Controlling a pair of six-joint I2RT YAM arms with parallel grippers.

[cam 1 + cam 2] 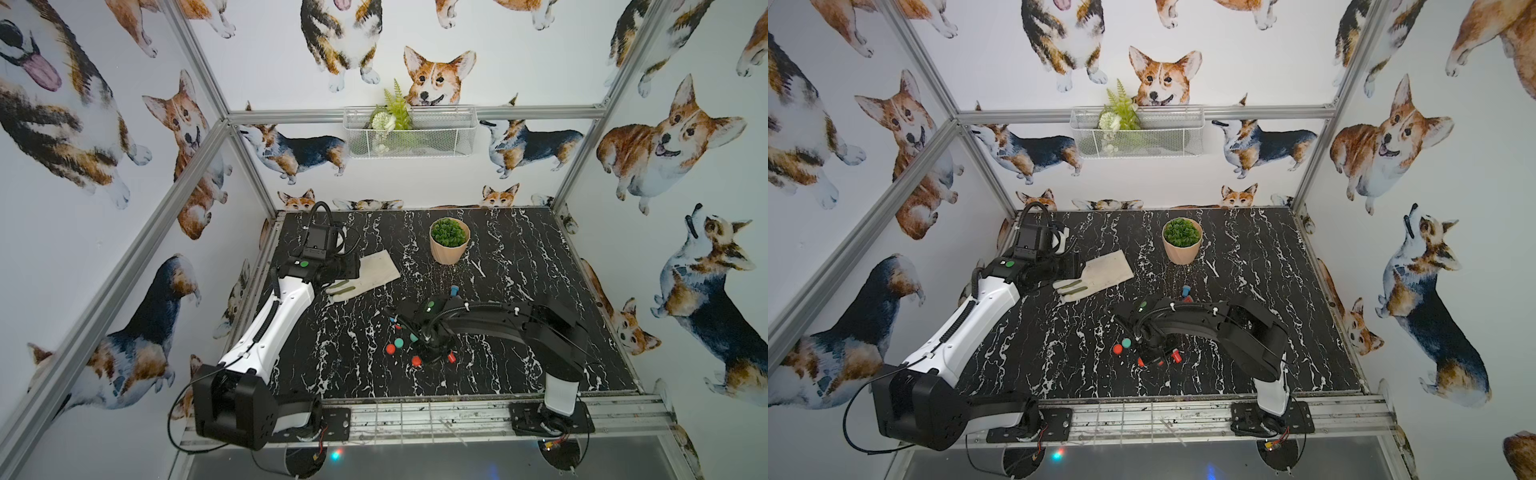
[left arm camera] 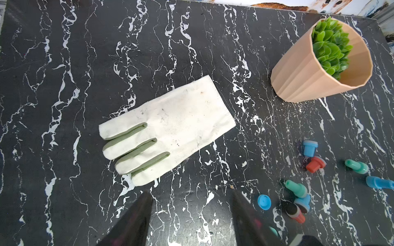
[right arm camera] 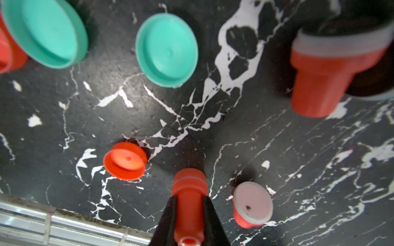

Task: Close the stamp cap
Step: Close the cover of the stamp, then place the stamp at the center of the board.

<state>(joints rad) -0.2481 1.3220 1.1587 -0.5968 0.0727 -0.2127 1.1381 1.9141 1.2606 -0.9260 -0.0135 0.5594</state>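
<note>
My right gripper (image 3: 188,213) is shut on the handle of a red stamp (image 3: 188,185), whose wide head points down at the table just past the fingertips. A loose red cap (image 3: 125,161) lies open side up on the table beside that head, a short gap away. In both top views the right gripper (image 1: 430,354) hangs low over the scattered pieces, with the red cap (image 1: 416,361) at its left. My left gripper (image 2: 191,198) is open with nothing between its fingers, above bare table near a white glove (image 2: 168,130).
A second red stamp (image 3: 252,204) lies on its side by the held one. Two teal caps (image 3: 167,50) and a larger-looking red stamp (image 3: 326,70) lie farther back. Several blue, teal and red stamps (image 2: 310,148) lie near a potted plant (image 1: 449,241). The table's front rail (image 3: 64,225) is close.
</note>
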